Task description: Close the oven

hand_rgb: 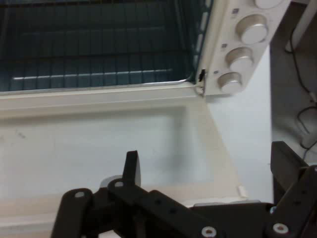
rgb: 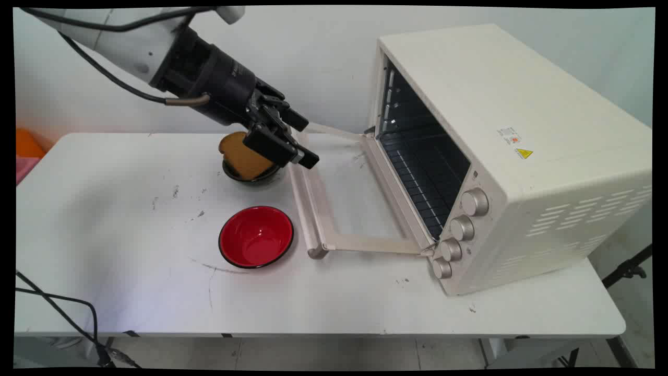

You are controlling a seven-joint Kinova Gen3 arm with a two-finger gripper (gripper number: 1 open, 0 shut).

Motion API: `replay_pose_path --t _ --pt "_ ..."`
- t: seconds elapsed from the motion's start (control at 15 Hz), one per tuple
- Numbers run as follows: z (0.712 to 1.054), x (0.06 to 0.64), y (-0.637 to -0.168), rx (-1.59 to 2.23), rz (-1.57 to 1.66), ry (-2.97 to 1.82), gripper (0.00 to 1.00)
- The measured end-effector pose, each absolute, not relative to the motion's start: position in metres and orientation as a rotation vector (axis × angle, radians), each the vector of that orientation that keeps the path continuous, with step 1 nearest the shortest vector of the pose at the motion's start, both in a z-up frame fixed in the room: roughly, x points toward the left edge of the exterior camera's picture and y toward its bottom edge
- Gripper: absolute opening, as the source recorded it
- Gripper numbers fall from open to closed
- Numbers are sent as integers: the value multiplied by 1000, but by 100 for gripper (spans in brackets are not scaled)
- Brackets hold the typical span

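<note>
My black two-finger gripper [rgb: 298, 137] hangs released, fingers spread and holding nothing, over the handle edge of the cream toaster oven's lowered glass door [rgb: 355, 209]. Just behind it a brown toast slice [rgb: 242, 154] leans in a dark bowl [rgb: 254, 178]. An empty red bowl [rgb: 255, 236] sits nearer, beside the door.

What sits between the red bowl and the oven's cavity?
Only the oven's open door, lying flat between red bowl and oven, seen in main view.
</note>
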State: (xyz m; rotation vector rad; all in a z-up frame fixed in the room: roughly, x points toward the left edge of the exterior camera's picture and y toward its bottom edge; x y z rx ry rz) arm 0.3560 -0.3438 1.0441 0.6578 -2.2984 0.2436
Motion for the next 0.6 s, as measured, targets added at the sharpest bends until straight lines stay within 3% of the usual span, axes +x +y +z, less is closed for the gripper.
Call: replay_pose_path --t 0.6 --pt "985 385 -396 690 356 -2396 100"
